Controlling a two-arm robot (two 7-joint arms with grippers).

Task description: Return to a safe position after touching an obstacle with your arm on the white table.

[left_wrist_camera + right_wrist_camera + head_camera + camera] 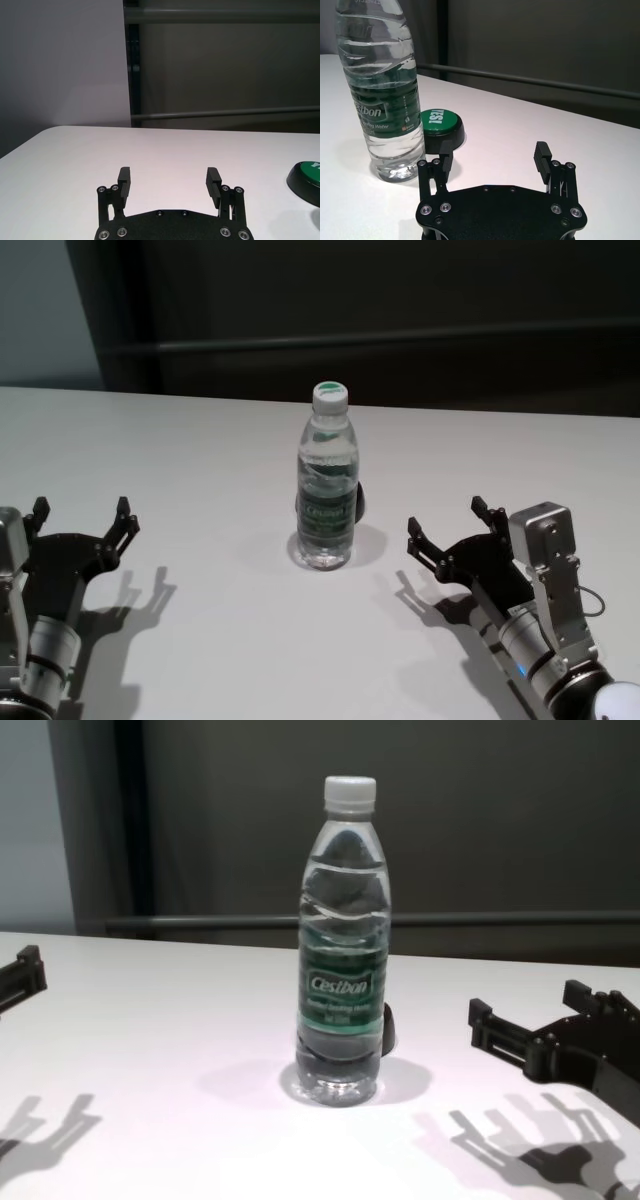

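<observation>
The right gripper (pixel 449 522) has its jaws spread wide with nothing between them. It hangs low over the bench (pixel 200 640) on the right side, its fingertips aimed up and toward the middle, and casts a shadow on the white surface just beneath it. In the right wrist view the gripper (pixel 493 152) points past the bottle (pixel 382 90), which stands just off one fingertip but apart from it.

The left gripper (pixel 82 514) likewise has its jaws wide and empty. It sits low over the left side of the bench, well apart from the bottle, with its shadow beside it. Its own wrist view shows the gripper (pixel 169 181) facing bare bench (pixel 175 150) and only the edge of a green button (pixel 306 180) off to one side.

The bottle (pixel 326 480) stands upright near the middle of the bench, between the two grippers and touched by neither. Its white cap is on, its green label faces the robot, and it is nearly full of water. Just behind it, on the right, sits the button (pixel 441 126), a green disc in a black base, close to the bottle's foot.
</observation>
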